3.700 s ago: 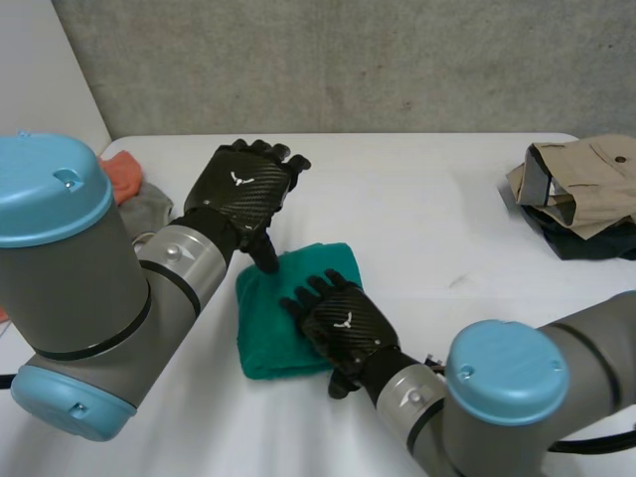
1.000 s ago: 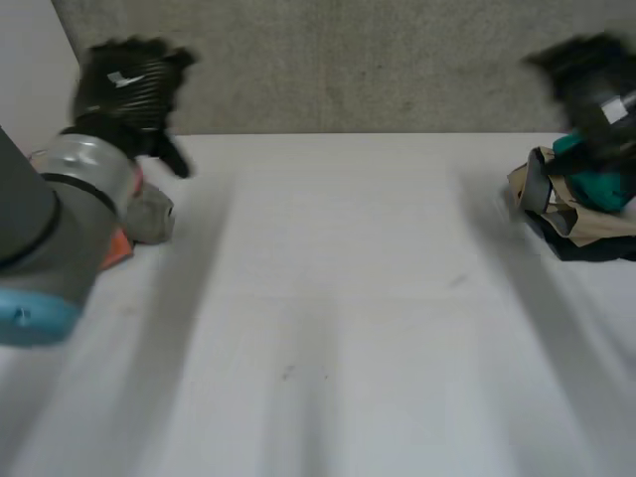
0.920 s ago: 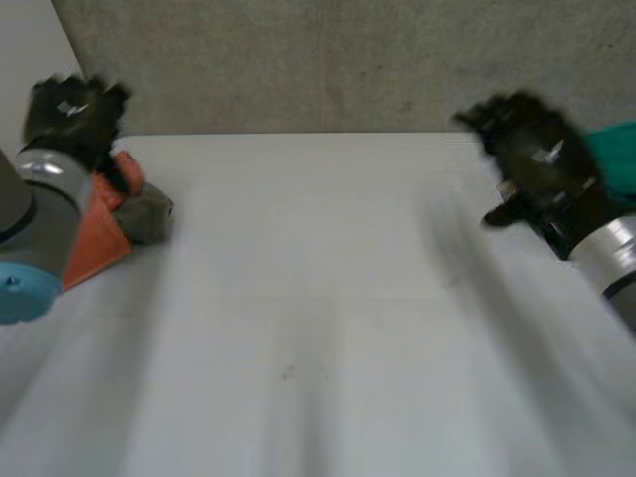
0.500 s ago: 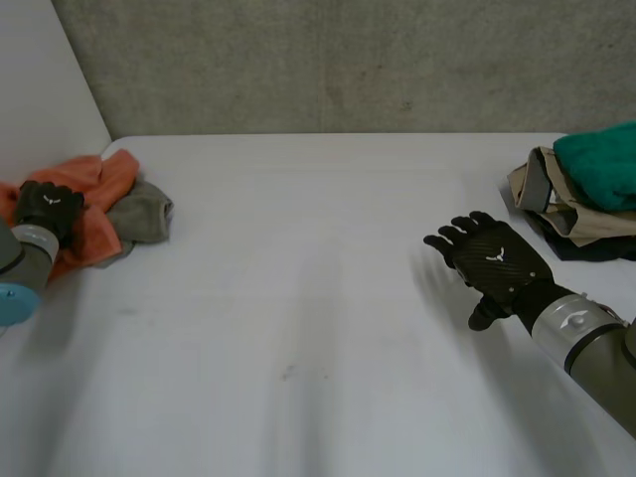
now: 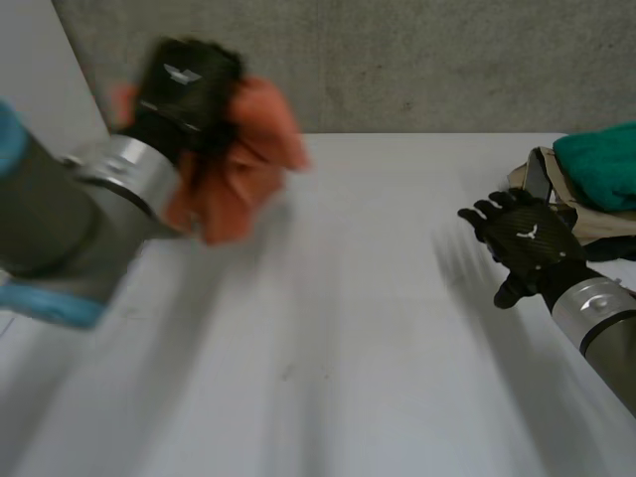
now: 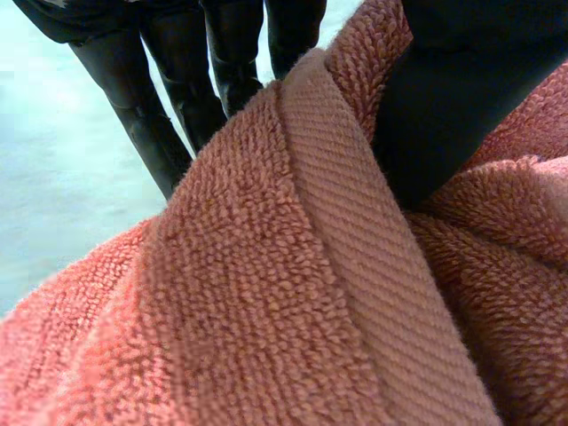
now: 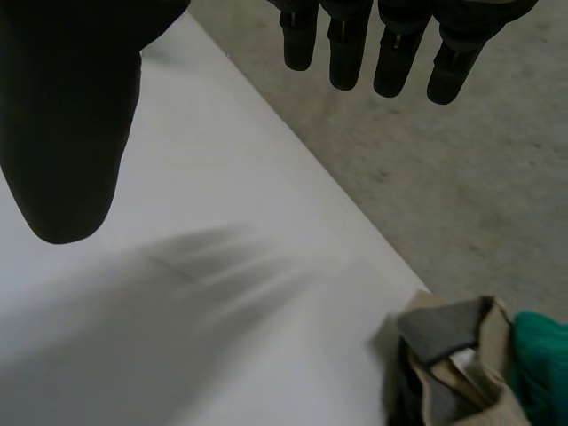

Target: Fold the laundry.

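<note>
Left hand point(image 5: 184, 84): fingers point(image 6: 155, 106) run down the far face of the orange towel point(image 6: 293, 293) and the thumb point(image 6: 444, 106) bears on the near face, so the ribbed hem is pinched between them. Probably a deliberate hem grip: the border is the stiffest part of the terry and gives a known edge to lay out from

Out from that pinch the rest of the towel bunches and hangs below the palm, clear of the tabletop point(image 5: 348, 298). In the head view it drapes round the raised hand. Held high presumably so the cloth falls loose before it goes down on open surface

Right hand point(image 5: 524, 241): fingers point(image 7: 355, 44) straight and slightly spread, thumb point(image 7: 71, 115) well apart from them, nothing between, so empty. Palm faces bare tabletop; it doesn't touch. Just past its fingertips, near but apart, is the stack: a folded green towel point(image 5: 601, 164) on top of a tan garment point(image 5: 596, 214)

My read:
- green towel looks finished and parked on the stack, orange is the next piece
- step in hand is getting orange to the open middle, between the two hands, and spreading it
- right hand is likely kept empty and relaxed so it can take the opposite corner
- risk: one pinch on a bunched towel, corners not located, so it may land crumpled and need re-gripping
</note>
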